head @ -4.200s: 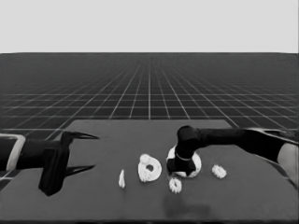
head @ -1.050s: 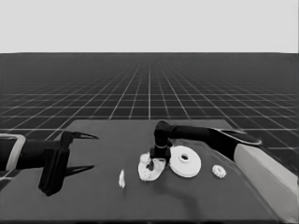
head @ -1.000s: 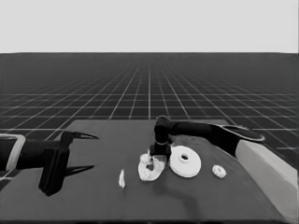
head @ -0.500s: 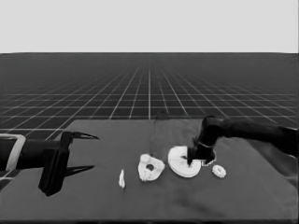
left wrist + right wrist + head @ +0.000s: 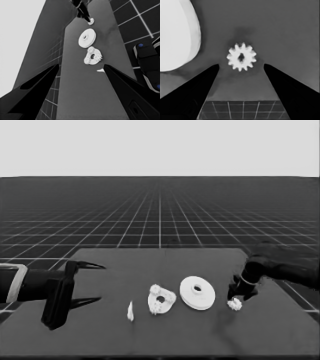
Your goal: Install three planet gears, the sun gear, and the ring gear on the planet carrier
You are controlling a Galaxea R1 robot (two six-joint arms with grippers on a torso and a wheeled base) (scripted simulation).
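Note:
The smaller round part (image 5: 161, 299) lies mid-table with small toothed gears sitting on its rim; the left wrist view shows it too (image 5: 93, 56). Right of it lies the larger round part (image 5: 197, 292) (image 5: 87, 37) (image 5: 175, 37). One loose gear (image 5: 234, 304) (image 5: 241, 56) (image 5: 91, 21) lies flat farther right. My right gripper (image 5: 239, 296) (image 5: 241, 65) hangs just above this gear, open, with one finger on either side and not touching it. My left gripper (image 5: 85, 282) (image 5: 81, 65) waits open over the table's left end, holding nothing.
A thin white piece (image 5: 130, 311) (image 5: 100, 70) stands left of the smaller round part. The table's right edge is well away from the loose gear. Dark machinery with blue lights (image 5: 147, 62) shows beyond the table's edge in the left wrist view.
The right gripper left the smaller round part, crossed to the right past the larger round part, and now hangs over the loose gear. The left arm has not moved.

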